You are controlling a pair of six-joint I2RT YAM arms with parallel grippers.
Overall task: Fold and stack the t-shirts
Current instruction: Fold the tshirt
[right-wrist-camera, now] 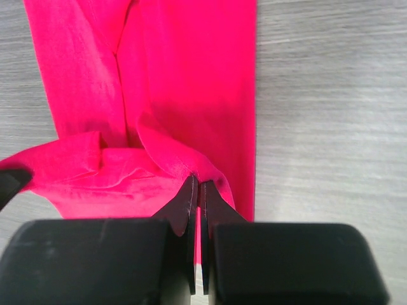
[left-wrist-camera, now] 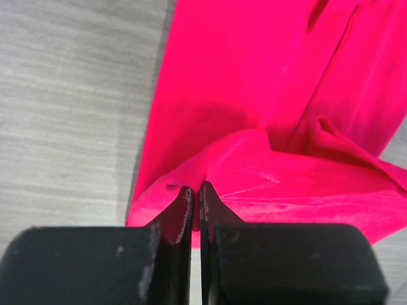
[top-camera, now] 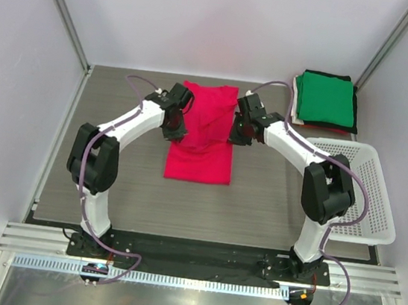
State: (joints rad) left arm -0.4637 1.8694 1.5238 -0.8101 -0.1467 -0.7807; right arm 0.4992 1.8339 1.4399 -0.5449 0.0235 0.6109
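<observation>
Left end effector and right end effector clamp red-pink t-shirt edges (table beyond).

You had a bright red-pink shirt on a grey, streaked table, a green shirt over black, and a white mesh basket.

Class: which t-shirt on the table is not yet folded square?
The red-pink t-shirt mid-table: a long strip pinched by the left hand and right hand. The others lie squared in the far-right stack, green t-shirt on top.
</observation>
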